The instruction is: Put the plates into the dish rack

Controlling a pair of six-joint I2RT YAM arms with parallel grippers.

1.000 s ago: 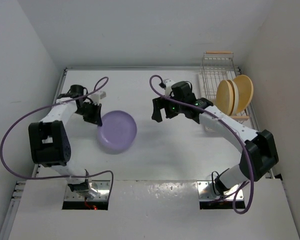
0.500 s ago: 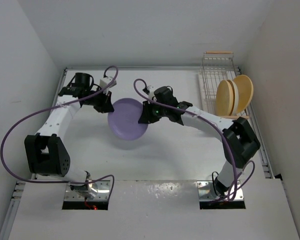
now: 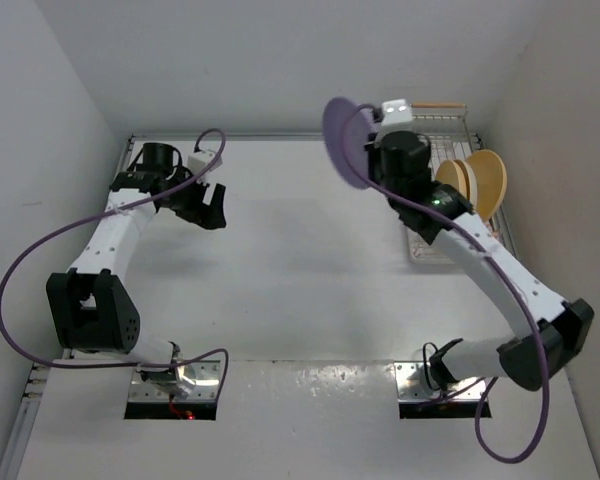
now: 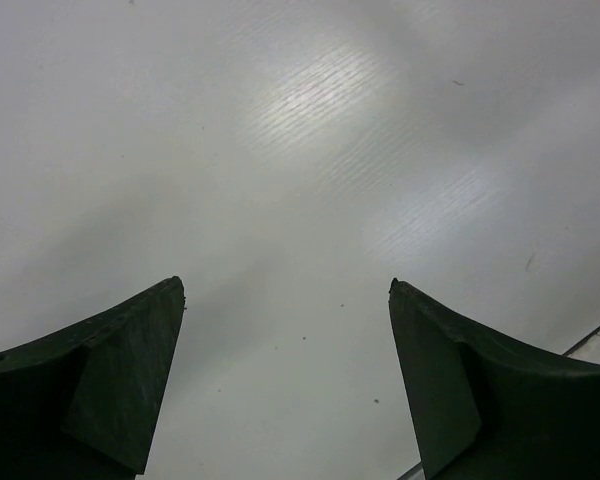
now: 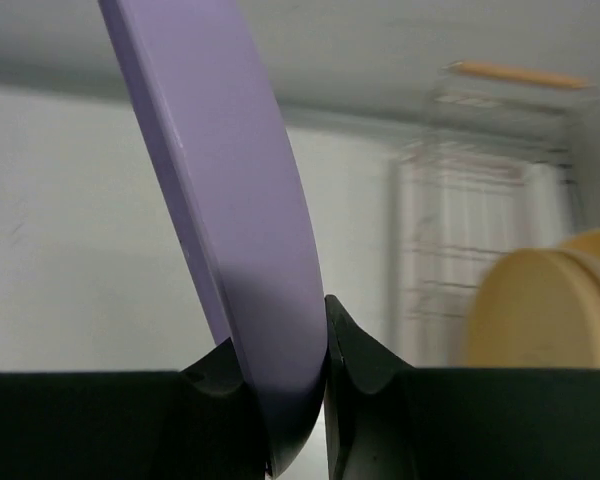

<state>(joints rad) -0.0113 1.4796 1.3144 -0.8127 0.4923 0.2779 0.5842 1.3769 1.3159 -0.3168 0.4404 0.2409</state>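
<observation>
The lavender purple plate (image 3: 342, 138) is lifted on edge high over the table, just left of the dish rack (image 3: 442, 128). My right gripper (image 3: 370, 152) is shut on its lower rim. In the right wrist view the plate (image 5: 225, 190) stands nearly upright between the fingers of that gripper (image 5: 286, 350). Two yellow-orange plates (image 3: 472, 184) stand upright side by side in the rack's near half, and one (image 5: 540, 305) shows in the right wrist view. My left gripper (image 3: 214, 212) hangs open and empty over bare table at the left, also seen as the left gripper (image 4: 286, 288).
The white wire rack (image 5: 470, 215) has a wooden handle (image 5: 520, 74) at its far end against the back wall. White walls close in the table on the left, back and right. A table seam (image 4: 592, 345) shows by the left gripper.
The left gripper let go of the purple plate. The right gripper closed on the plate, then lifted it up and right toward the rack, tilting it on edge.
</observation>
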